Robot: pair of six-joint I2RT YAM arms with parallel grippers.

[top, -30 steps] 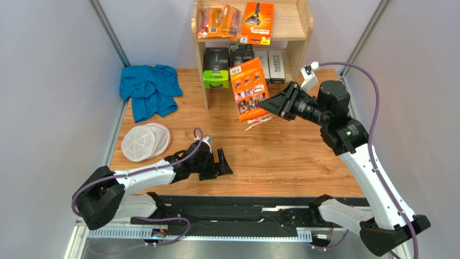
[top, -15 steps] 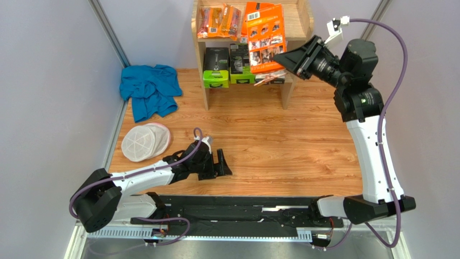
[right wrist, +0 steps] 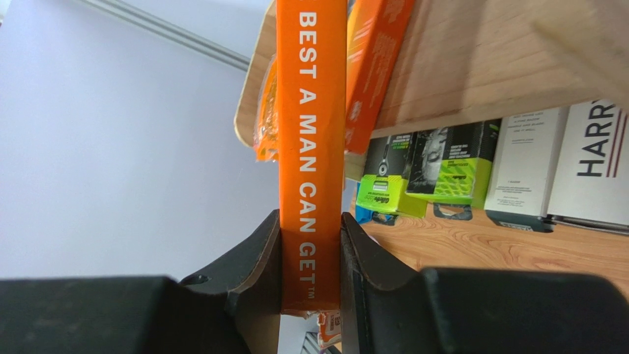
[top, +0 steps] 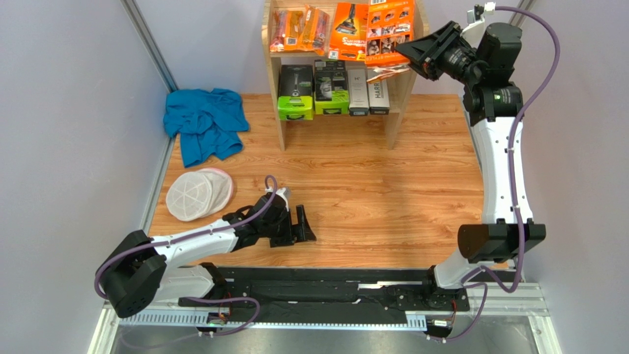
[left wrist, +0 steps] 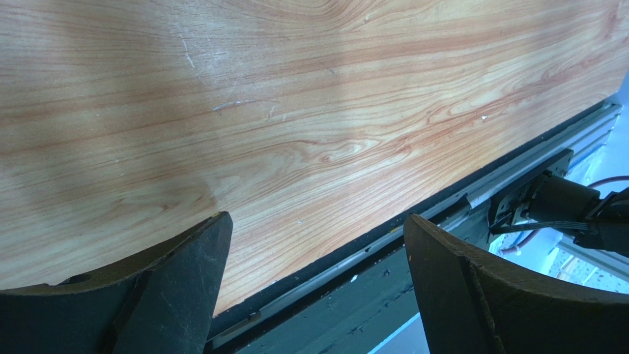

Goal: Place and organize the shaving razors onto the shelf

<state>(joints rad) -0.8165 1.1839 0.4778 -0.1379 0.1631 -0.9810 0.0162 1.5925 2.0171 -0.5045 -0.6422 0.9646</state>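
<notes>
My right gripper (top: 410, 50) is shut on a flat orange razor box (top: 389, 28), held on edge over the right end of the shelf's (top: 396, 103) top tier. In the right wrist view the box's spine (right wrist: 311, 110) sits clamped between both fingers of the right gripper (right wrist: 311, 251). A second flat orange box (top: 351, 29) and narrow orange blister packs (top: 299, 28) lie on the top tier. Two white boxes (top: 358, 88), one marked HARRY'S (right wrist: 590, 169), stand on the lower tier. My left gripper (top: 306, 223) rests open and empty near the table's front edge (left wrist: 413, 221).
Green-and-black packs (top: 295, 92) stand at the left of the lower tier. A blue cloth (top: 205, 122) lies at the back left, with white round mesh discs (top: 198, 193) in front of it. Grey walls close in both sides.
The right arm has lifted the orange box from in front of the shelf, up and to the right, to the top tier. The left arm has stayed put.
</notes>
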